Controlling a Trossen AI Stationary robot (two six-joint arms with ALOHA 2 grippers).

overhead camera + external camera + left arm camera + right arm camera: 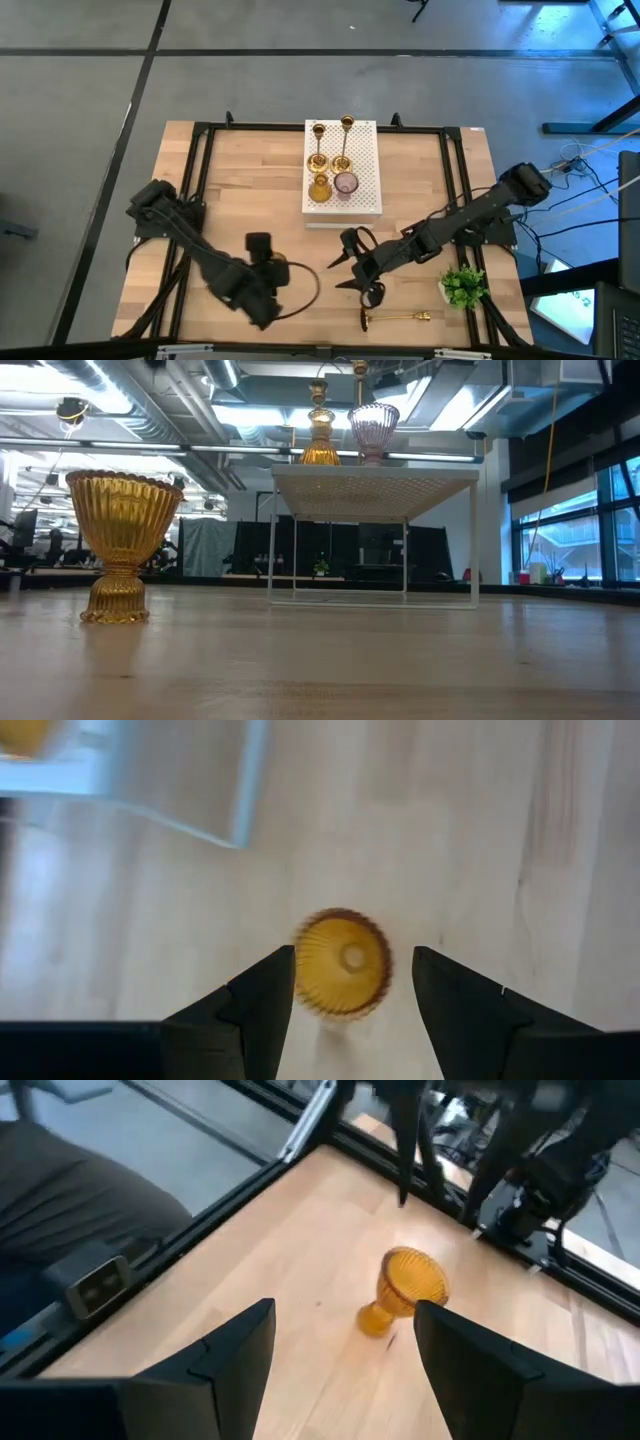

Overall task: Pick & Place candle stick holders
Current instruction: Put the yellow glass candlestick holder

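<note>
**Four holders up, two still on your counter**

Upper centre, your white perforated box [343, 170] carries two brass candlesticks [331, 143], an amber glass [318, 188] and a purple glass [346, 183]. Lower left, the left gripper [352, 988] hangs open over an amber goblet [342, 963]; the right gripper [343, 270] is open too. A brass candlestick [396, 318] lies bottom centre beside a green plant [463, 285].

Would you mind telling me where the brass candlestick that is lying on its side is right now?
In the high view, the fallen brass candlestick lies flat near the table's front edge, just in front of the right pincer and left of the small green plant.
</note>
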